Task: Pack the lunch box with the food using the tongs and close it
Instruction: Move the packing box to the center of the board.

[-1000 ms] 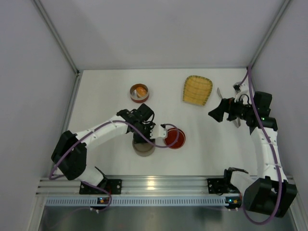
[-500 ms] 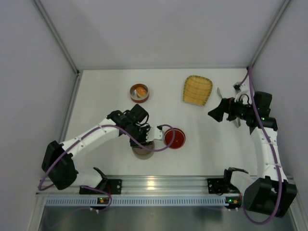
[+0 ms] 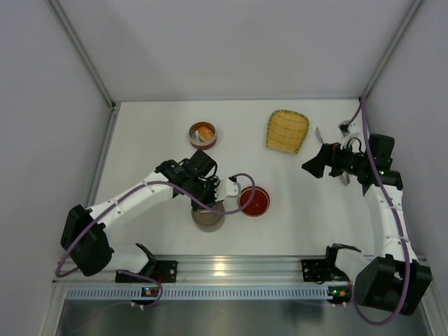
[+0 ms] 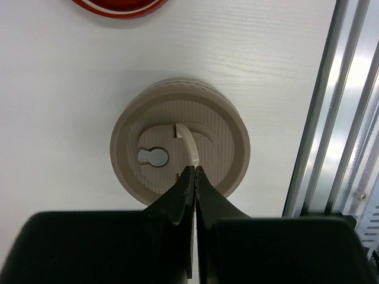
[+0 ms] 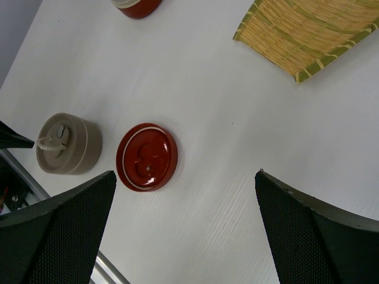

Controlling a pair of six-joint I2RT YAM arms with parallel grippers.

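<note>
My left gripper [image 4: 194, 170] is shut over the beige round tin [image 4: 179, 141], its tips pinching the end of the thin pale strap [image 4: 190, 144] on the tin's lid. From above, the left gripper [image 3: 208, 198] sits over the beige tin [image 3: 208, 217]. The lunch box's open red tin [image 3: 202, 134] at the back holds an orange food chunk [image 3: 206, 131]. Its red lid [image 3: 253, 201] lies flat beside the beige tin. My right gripper [image 3: 316, 162] hangs wide open and holds nothing. The silver tongs [image 3: 319, 134] lie under it, mostly hidden.
A yellow woven tray [image 3: 287, 131] lies at the back right, and the tray [image 5: 308, 32] also shows in the right wrist view, with the red lid [image 5: 146, 157] and beige tin [image 5: 66, 145] below it. The aluminium rail [image 4: 340, 118] runs along the near edge. White walls close in three sides.
My left gripper has closed fully on the strap of the beige lid, and the left arm has drawn its elbow back towards the left. The right arm has not moved.
</note>
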